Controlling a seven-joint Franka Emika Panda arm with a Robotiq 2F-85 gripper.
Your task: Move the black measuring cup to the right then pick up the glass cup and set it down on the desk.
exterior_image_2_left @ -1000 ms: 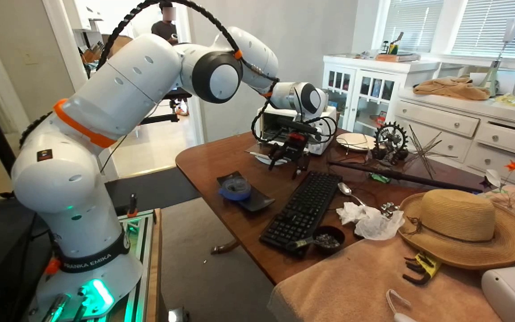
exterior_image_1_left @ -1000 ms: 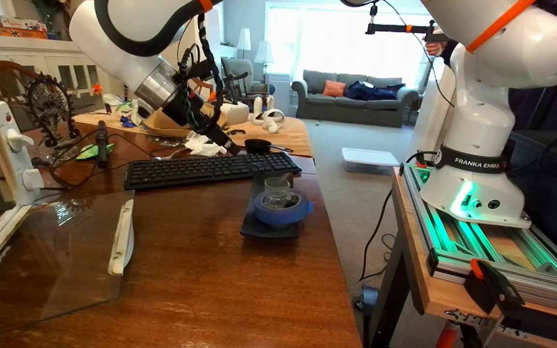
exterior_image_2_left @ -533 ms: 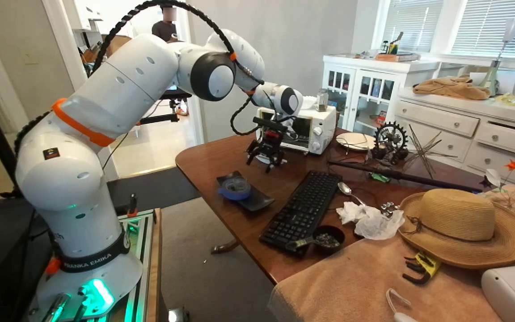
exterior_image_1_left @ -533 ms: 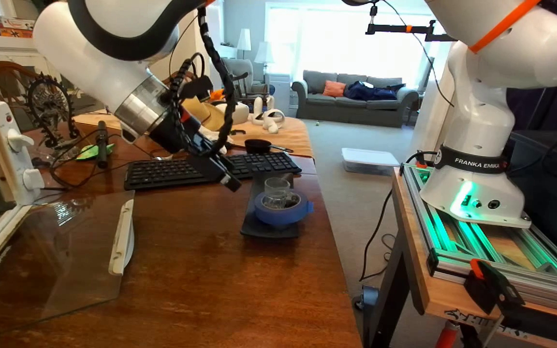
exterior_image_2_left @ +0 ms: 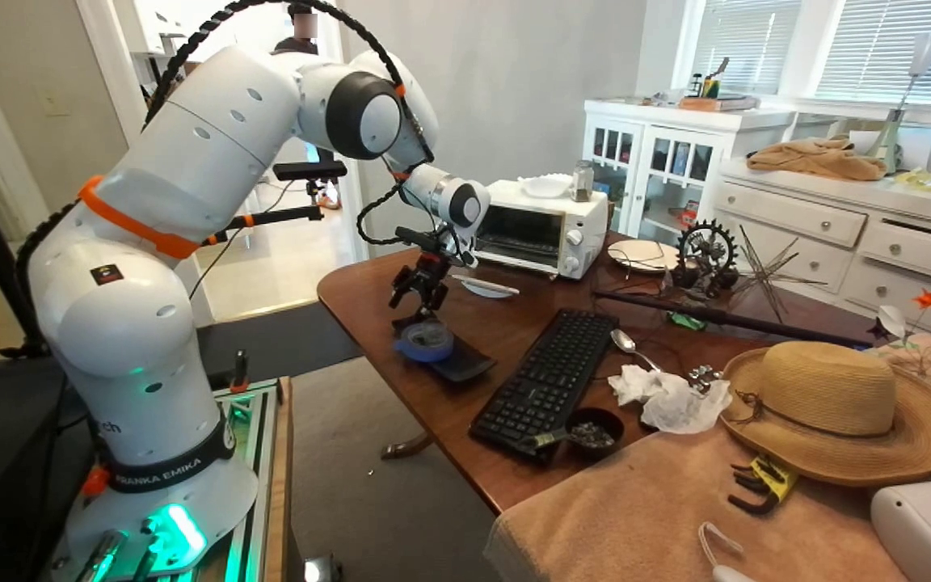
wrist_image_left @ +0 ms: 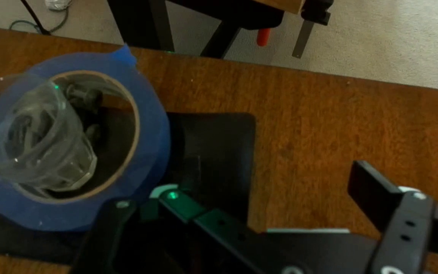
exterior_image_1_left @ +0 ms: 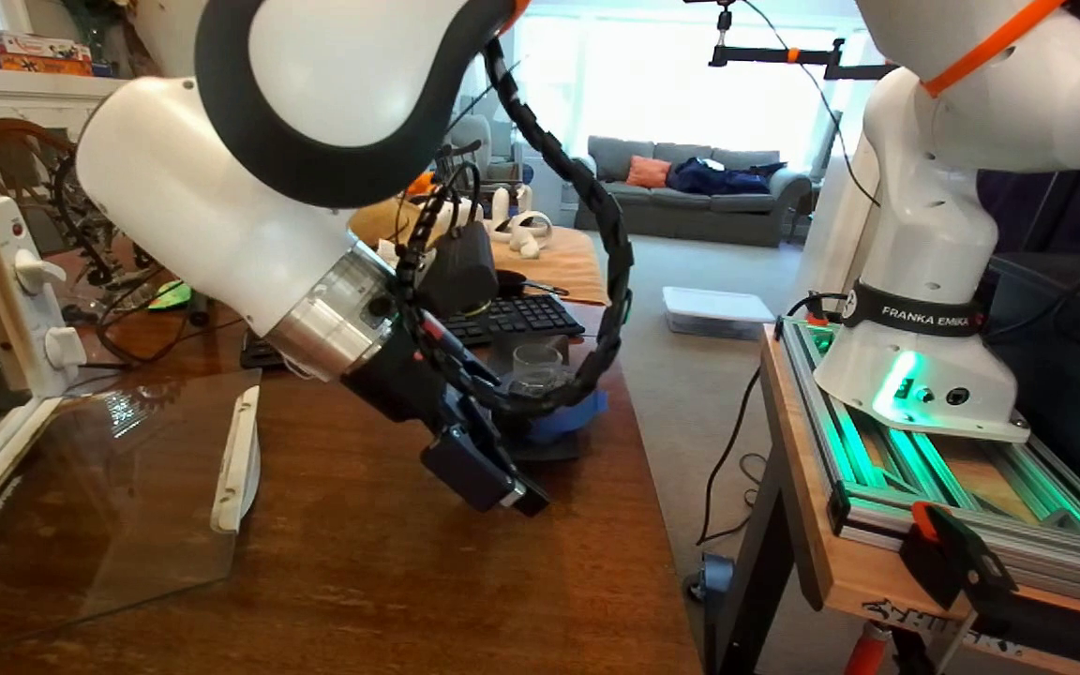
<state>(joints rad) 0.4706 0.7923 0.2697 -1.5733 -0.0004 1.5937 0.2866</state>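
Glass cup (wrist_image_left: 38, 137), between nine and ten o'clock from the gripper (wrist_image_left: 266, 188) in the wrist view. Stands in the hole of a blue tape roll (wrist_image_left: 152, 146), roll on a flat black tray (wrist_image_left: 219, 152), tray on the desk (wrist_image_left: 306, 125). Same glass cup (exterior_image_1_left: 537, 361) at about half past twelve from the gripper in an exterior view, mouth up, long axis pretty much vertical there. Seems to lean toward ten in the wrist view, but probably just camera angle.

State of the jaws: spread wide, pinching nothing, only wood and tray past the gap. Strung out roughly from three to nine, so basically pointing at the cup end-on. Near finger (wrist_image_left: 183, 205) right around the roll's half-past-four edge; can't tell if touching or hovering.

Guessing at the glass as the current target, judging by how close. Needs a shift toward nine-ish, high enough to carry that near finger over roll and rim, then a straight drop astride the glass. Biggest risk imo: sliding over low, clipping the tape and dragging the whole stack along.

Black measuring cup (exterior_image_2_left: 604, 450) well apart, around four o'clock from the gripper in an exterior view, by the end of the keyboard (exterior_image_2_left: 546, 380).
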